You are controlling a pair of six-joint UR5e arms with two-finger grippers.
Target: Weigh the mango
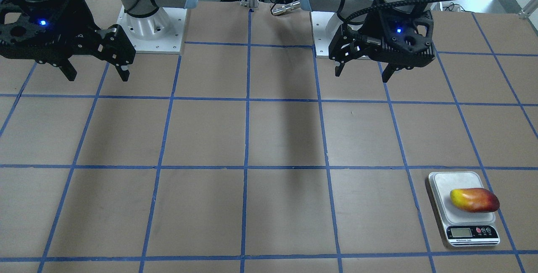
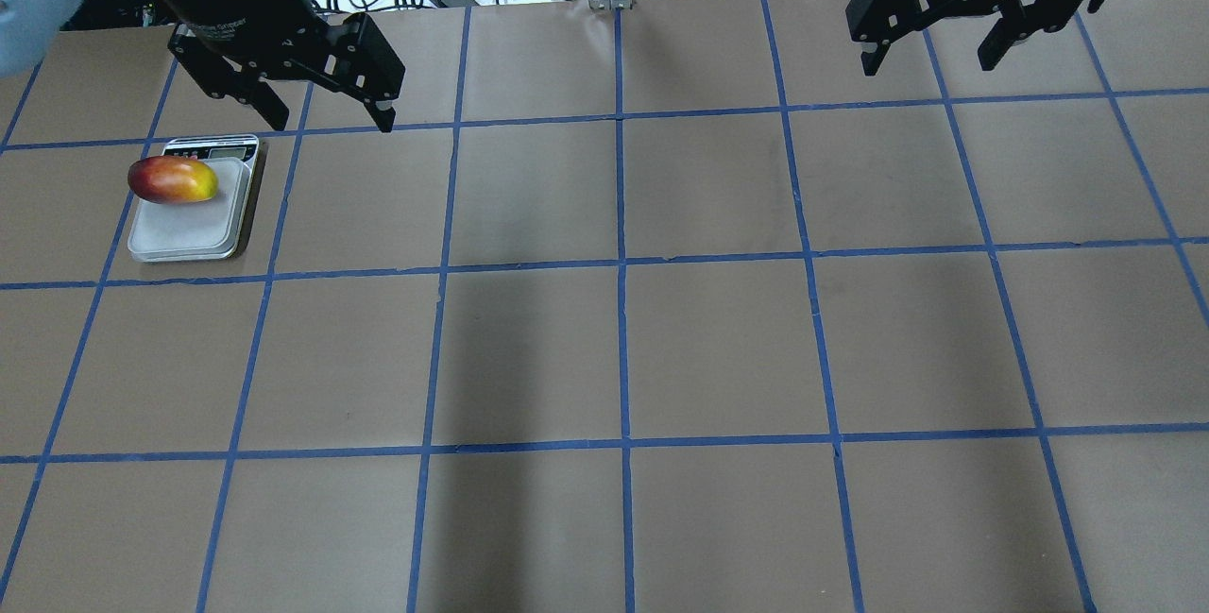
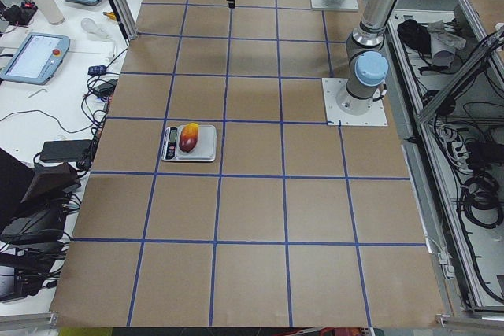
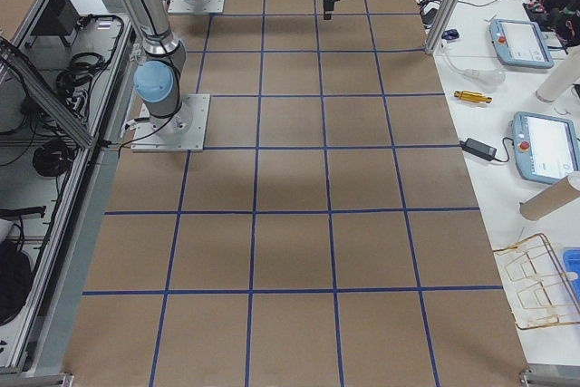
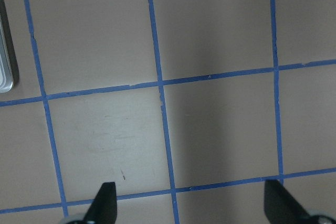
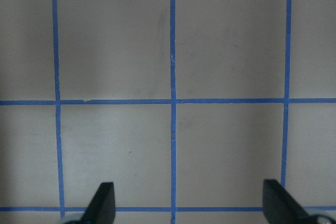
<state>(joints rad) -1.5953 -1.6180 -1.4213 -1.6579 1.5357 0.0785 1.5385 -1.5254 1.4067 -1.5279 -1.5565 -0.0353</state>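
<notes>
While mango (image 1: 474, 200) lies on scale (image 1: 445, 182), long axis left-right, yellow end toward robot's right, left gripper (image 1: 362, 75), right gripper (image 1: 98, 77) spread wide, empty, blue-gridded brown table (image 1: 286, 138).

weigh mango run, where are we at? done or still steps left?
Done: the mango lies on the scale, touched by neither arm. In hand: nothing; the left pincer and right pincer hang open and empty, far from it. Left: probably only reading the display, whose digits are too small to tell.
</notes>
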